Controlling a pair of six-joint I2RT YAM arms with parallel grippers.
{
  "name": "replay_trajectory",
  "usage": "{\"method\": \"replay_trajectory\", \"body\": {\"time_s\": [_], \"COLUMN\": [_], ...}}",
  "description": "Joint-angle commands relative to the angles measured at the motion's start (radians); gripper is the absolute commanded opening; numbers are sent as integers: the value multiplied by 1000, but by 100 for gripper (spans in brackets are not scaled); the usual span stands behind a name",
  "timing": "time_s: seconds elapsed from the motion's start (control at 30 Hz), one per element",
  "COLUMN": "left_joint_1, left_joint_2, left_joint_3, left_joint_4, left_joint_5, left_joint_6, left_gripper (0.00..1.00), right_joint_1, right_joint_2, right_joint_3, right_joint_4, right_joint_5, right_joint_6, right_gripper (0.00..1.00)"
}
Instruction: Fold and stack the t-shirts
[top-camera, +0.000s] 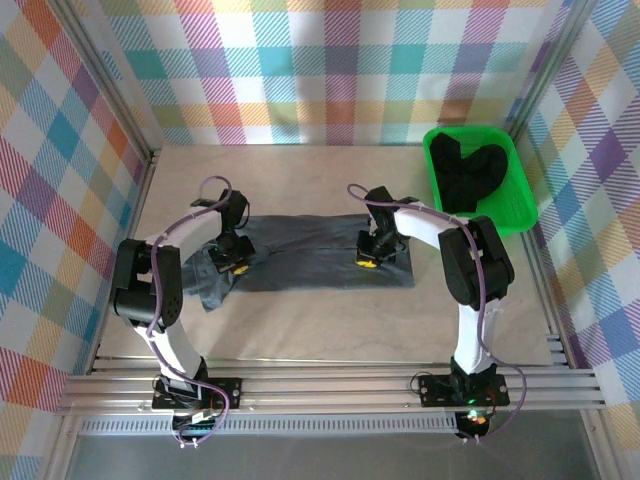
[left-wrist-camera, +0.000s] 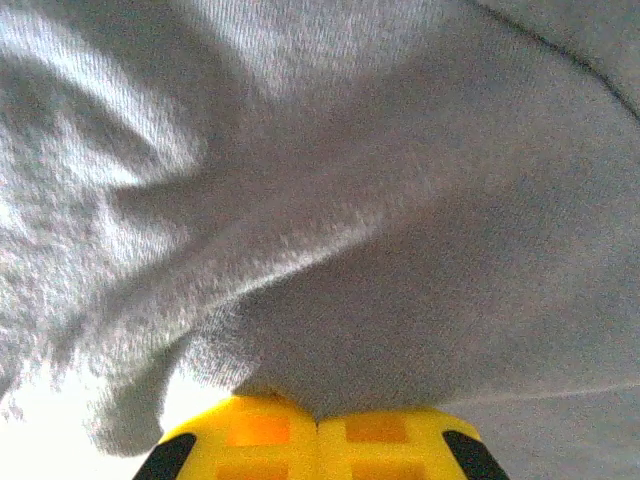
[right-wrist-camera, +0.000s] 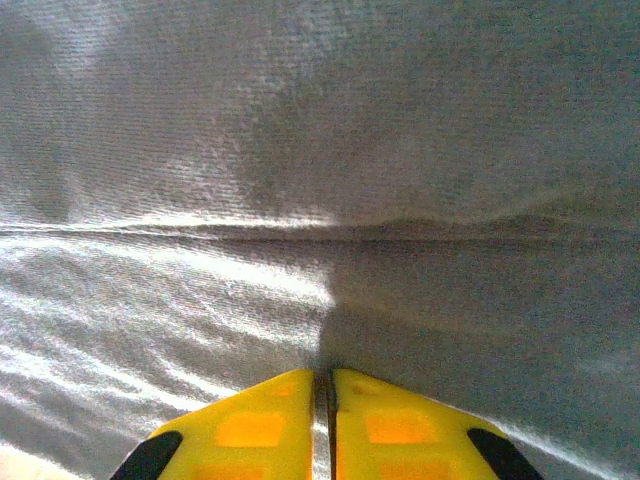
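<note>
Status: task at an early stage. One slate grey cotton t-shirt (top-camera: 310, 250) lies on the beige tabletop (top-camera: 300, 335), between the two arms and slightly left of centre. It is gathered into a long, narrow band rather than a finished compact fold. The black cotton t-shirts (top-camera: 470, 175) sit heaped and unfolded in the bright green plastic tray (top-camera: 528, 208) at the far right corner, well apart from the grey one. No stack is started. By my judgement the grey garment needs at least one more fold across its length, and every black one has yet to be handled. Orientation: the band's long axis runs left to right, roughly parallel to the near edge of the tabletop. Its right end is squared off, while its left end flares and trails toward the near left. Which end is the collar cannot be told. The left end effector (top-camera: 236, 266) sits on the left part of the band. In the left wrist view its yellow fingers meet, with a bunched ridge of grey cloth (left-wrist-camera: 400, 200) running into them, so it is closed on the fabric. The right end effector (top-camera: 367, 260) sits near the right end. Its fingers (right-wrist-camera: 250, 425) are drawn together to a thin slit on a crease of the same cloth (right-wrist-camera: 300, 150), apparently pinching it.
</note>
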Motion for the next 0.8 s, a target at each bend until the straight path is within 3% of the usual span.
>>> {"method": "replay_trajectory", "body": {"time_s": [0.0, 0.47, 0.73, 0.77], "left_joint_1": [-4, -53, -57, -59], "left_joint_2": [-36, -57, -65, -66], "left_joint_3": [-22, -60, -39, -38], "left_joint_4": [-39, -29, -54, -51], "left_joint_5": [104, 276, 230, 221], "left_joint_6": [-78, -288, -392, -394], "left_gripper": [0, 0, 1, 9], "right_joint_1": [-3, -3, -3, -3], "right_joint_2": [20, 37, 44, 44], "right_joint_3": [28, 35, 47, 49], "right_joint_4": [-23, -33, -39, -40], "right_joint_5": [3, 4, 3, 4], "right_joint_6": [-22, -24, -26, -27], "right_gripper": [13, 13, 12, 12]}}
